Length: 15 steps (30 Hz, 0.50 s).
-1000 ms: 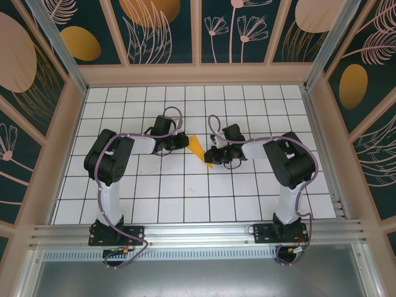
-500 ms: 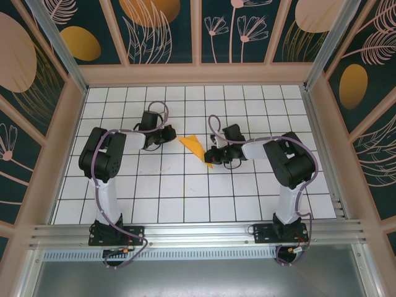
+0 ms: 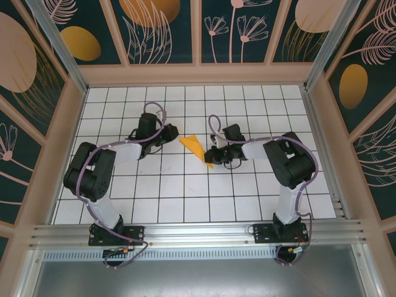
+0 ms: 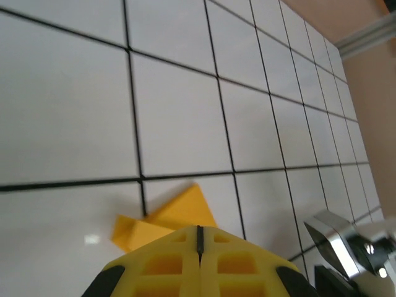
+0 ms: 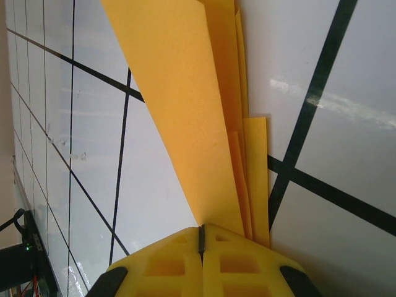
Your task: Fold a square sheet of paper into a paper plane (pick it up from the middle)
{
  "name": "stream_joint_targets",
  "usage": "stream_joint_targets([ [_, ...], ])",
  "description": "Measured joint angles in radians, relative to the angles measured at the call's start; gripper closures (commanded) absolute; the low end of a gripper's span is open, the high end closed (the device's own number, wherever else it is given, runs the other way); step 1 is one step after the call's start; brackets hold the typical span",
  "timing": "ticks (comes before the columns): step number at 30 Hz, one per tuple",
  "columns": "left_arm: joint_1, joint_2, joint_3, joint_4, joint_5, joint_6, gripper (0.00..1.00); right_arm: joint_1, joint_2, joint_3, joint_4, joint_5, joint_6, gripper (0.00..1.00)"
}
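The orange-yellow sheet of paper (image 3: pixel 193 146), folded into a slim pointed plane shape, lies on the white tiled floor at the middle. Its point faces right and its layers are stacked along one edge (image 5: pixel 185 93). My right gripper (image 3: pixel 212 156) is shut, and its closed tips (image 5: pixel 201 238) sit over the paper's right end, so the paper runs out from under them. My left gripper (image 3: pixel 174 131) is shut and holds nothing. It hovers just left of the paper's wide end, and the paper (image 4: pixel 179 213) shows right ahead of its closed tips (image 4: pixel 199 238).
The tiled floor (image 3: pixel 154 185) is walled by wooden frames with dark leaf-patterned panels (image 3: pixel 154 28). An aluminium rail (image 3: pixel 198 232) runs along the near edge by both arm bases. Part of the right arm's metal wrist (image 4: pixel 346 241) shows beside the paper.
My left gripper has drawn back to the left, off the paper, and its arm has swung outward. The raised orange flap now lies flatter, with a corner to the left. The right arm has not moved.
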Motion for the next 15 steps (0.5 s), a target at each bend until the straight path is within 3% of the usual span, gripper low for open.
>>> stream_joint_targets([
  [5,-0.097,0.068,-0.018,0.053,0.037,-0.059,1.00,0.000,0.000,0.000,0.000,0.000,0.000,1.00],
  [15,-0.206,0.156,0.005,0.066,0.056,-0.092,1.00,0.000,0.000,0.001,0.000,0.000,0.005,1.00],
])
